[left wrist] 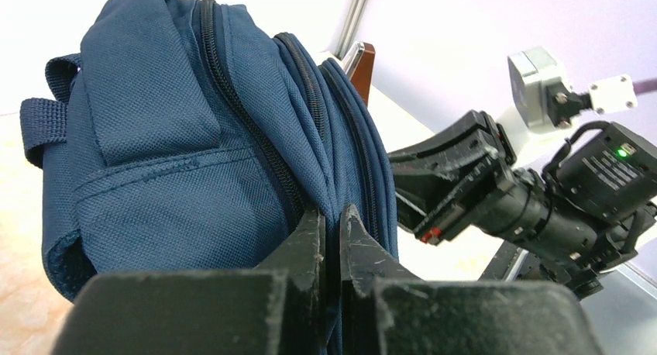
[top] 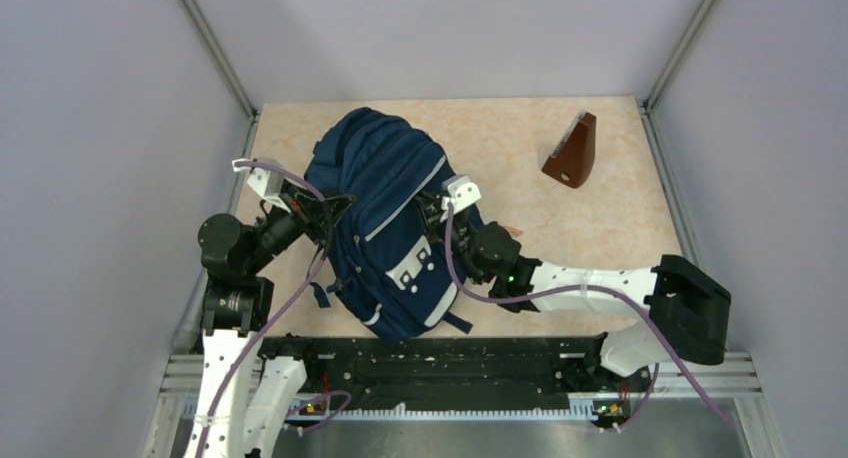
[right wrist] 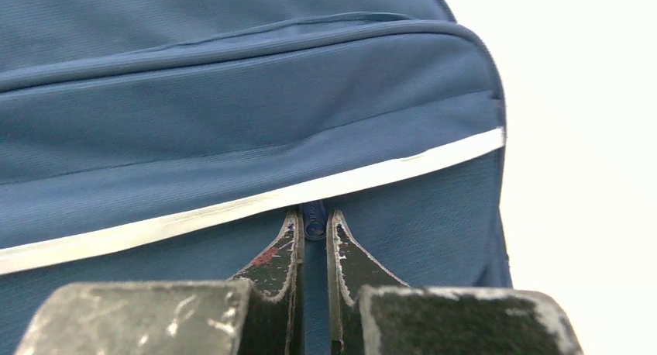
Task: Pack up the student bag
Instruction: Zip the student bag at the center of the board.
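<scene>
The navy student bag (top: pixel 385 223) lies in the middle of the table, top end towards the back, with a grey-white trim stripe and white pocket patches. My left gripper (top: pixel 325 210) is at its left side, shut on a fold of the bag's fabric (left wrist: pixel 335 219) beside the zip lines. My right gripper (top: pixel 440 213) is at its right side, shut on a navy zipper pull (right wrist: pixel 314 219) just under the white trim stripe (right wrist: pixel 232 208). The bag takes up much of both wrist views. Its inside is hidden.
A brown wedge-shaped object (top: pixel 572 153) stands at the back right of the tan table (top: pixel 600 228). Grey walls (top: pixel 120 178) enclose the cell on three sides. The black rail (top: pixel 440 363) with the arm bases runs along the near edge.
</scene>
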Controlling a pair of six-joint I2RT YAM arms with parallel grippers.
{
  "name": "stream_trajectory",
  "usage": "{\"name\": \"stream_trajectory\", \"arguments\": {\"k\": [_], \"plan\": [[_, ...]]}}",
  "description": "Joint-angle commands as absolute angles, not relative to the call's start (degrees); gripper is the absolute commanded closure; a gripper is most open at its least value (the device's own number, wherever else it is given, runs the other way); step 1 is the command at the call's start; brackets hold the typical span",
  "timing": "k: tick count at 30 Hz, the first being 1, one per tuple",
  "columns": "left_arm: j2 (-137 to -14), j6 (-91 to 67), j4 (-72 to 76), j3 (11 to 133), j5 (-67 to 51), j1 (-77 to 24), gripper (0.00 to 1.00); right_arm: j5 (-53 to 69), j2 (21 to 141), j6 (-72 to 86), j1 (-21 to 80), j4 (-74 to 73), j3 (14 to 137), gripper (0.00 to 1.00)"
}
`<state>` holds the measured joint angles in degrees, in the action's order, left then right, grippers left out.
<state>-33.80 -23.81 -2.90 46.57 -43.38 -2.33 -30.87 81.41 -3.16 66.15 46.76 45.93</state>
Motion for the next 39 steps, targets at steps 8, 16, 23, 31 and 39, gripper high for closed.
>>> {"name": "stream_trajectory", "arguments": {"k": [8,16,23,31,39], "plan": [[-30.88,-23.2,8.69,49.01,-43.73,-2.72,1.0,-31.8,79.26,-1.99,54.39,38.04,48.92,1.0],[-30.88,-23.2,8.92,49.03,-43.86,-2.72,1.0,-29.18,81.13,-0.88,47.86,36.55,50.87,1.0],[-31.43,-23.2,9.05,49.05,-44.03,-2.74,1.0,-19.96,78.36,0.83,47.65,31.67,51.88,1.0],[-31.56,-23.74,9.08,48.69,-43.13,-2.72,1.0,-5.17,75.72,11.37,47.74,31.56,48.83,0.42],[-26.44,-25.97,-6.52,46.23,-17.01,-2.7,1.0,-17.73,70.14,21.22,47.73,27.29,40.53,0.32]]}}
